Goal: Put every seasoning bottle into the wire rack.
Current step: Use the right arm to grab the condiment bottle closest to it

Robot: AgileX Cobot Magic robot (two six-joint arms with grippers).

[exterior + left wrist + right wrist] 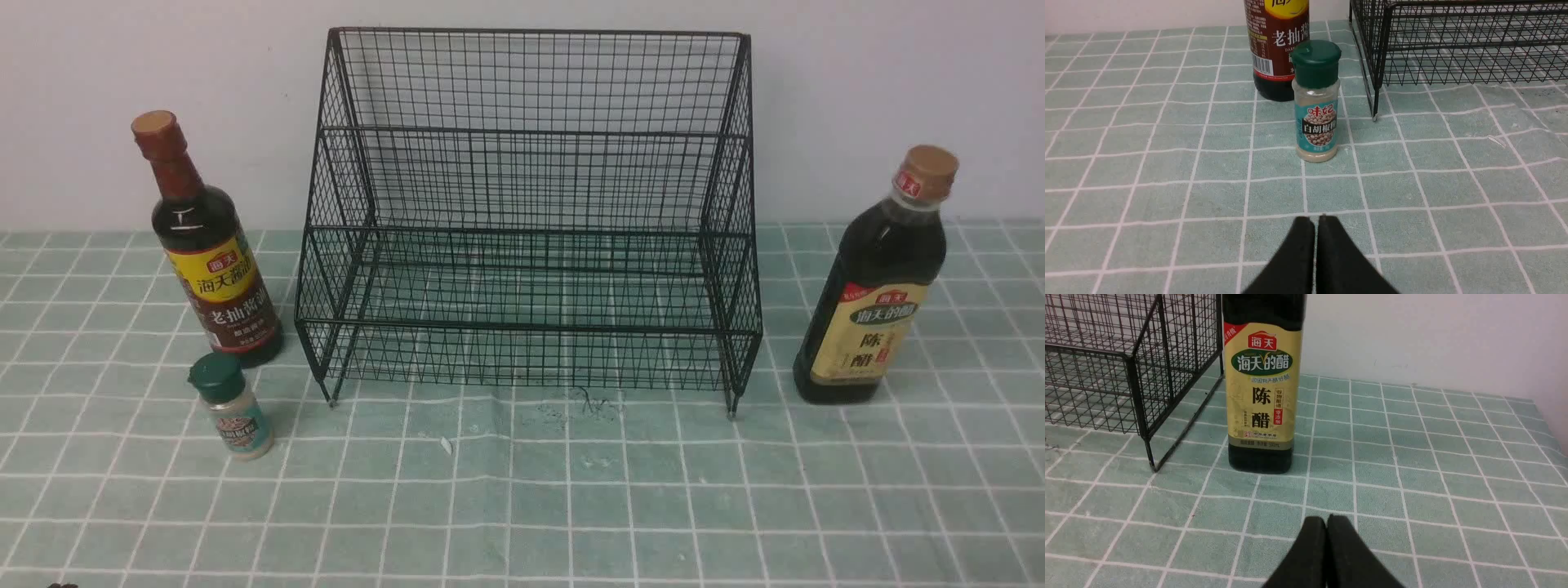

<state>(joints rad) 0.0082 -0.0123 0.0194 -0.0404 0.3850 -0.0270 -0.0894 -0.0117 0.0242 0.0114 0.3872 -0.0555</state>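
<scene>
The black wire rack (531, 229) stands empty at the back centre, against the wall. The red-necked dark bottle (208, 261) stands upright left of it, and the green-capped shaker (233, 408) stands just in front of that bottle. The tan-capped dark bottle with beige label (878, 302) stands upright right of the rack. Neither gripper shows in the front view. In the left wrist view my left gripper (1315, 218) is shut and empty, short of the shaker (1316, 114). In the right wrist view my right gripper (1326, 517) is shut and empty, short of the beige-label bottle (1263, 396).
A green cloth with a white grid (571, 506) covers the table. A small white scrap (446, 445) and dark specks (588, 404) lie in front of the rack. A pale wall runs behind. The rack's corner leg shows in both wrist views (1374, 116) (1152, 467).
</scene>
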